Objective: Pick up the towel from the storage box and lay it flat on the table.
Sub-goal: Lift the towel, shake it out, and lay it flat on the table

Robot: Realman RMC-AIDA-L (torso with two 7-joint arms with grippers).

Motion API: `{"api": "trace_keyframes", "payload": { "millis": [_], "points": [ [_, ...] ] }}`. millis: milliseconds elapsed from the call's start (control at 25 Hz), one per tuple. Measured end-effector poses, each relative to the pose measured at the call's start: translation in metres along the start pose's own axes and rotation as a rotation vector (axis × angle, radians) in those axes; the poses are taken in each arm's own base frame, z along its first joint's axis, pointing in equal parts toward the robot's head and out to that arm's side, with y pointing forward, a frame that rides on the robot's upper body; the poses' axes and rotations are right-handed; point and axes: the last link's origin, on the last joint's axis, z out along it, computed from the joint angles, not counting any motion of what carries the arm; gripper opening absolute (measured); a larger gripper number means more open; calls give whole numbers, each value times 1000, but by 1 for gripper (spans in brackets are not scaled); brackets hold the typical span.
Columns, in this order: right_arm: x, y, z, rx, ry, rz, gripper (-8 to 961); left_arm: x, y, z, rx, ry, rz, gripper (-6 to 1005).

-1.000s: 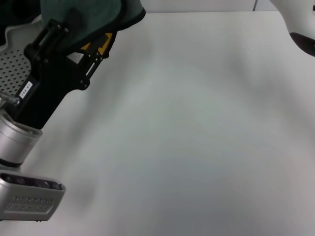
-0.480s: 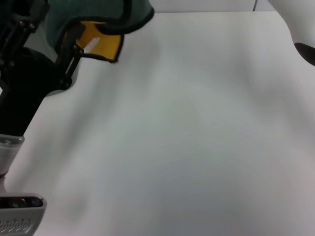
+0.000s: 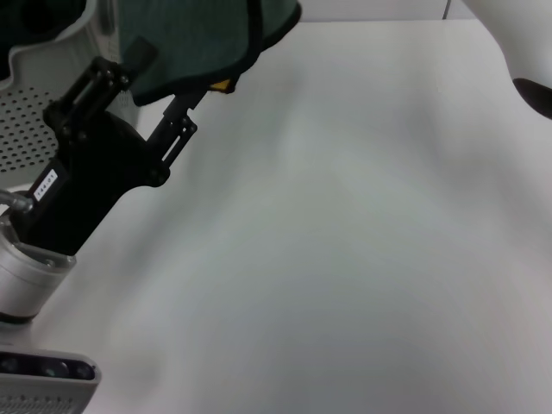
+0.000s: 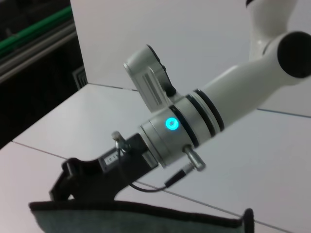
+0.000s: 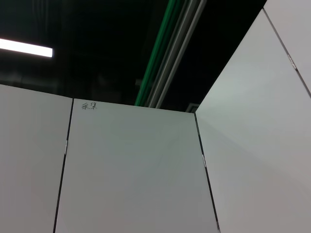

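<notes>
Above table (image 3: 362,241), right gripper holds towel (image 3: 207,34) (label unreadable).

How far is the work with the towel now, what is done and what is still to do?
Done: the towel is out of the storage box, lifted by the right pincer at the table's far left. In hand: it hangs bunched, grey-green face showing. Left: bring it over the table and spread it flat. The right arm reaches in from the far right edge.

Towel (image 3: 203,39) above table (image 3: 345,241), right of storage box (image 3: 34,129).
</notes>
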Motion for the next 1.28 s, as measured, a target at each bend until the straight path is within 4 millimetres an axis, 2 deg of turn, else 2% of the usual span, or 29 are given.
{"api": "trace_keyframes", "payload": {
  "millis": [320,920,1200,1280],
  "points": [
    [1,1,1,0,-2,9,1,-1,-2,4,16,10,-66,543],
    [4,3,5,-11,12,3,1,-2,6,21,-34,56,-113,374],
    [10,2,-3,-1,38,-1,1,-5,4,23,-27,48,-329,351],
    [13,2,-10,8,51,-6,1,-6,3,23,-18,38,-389,265]
  ]
}}
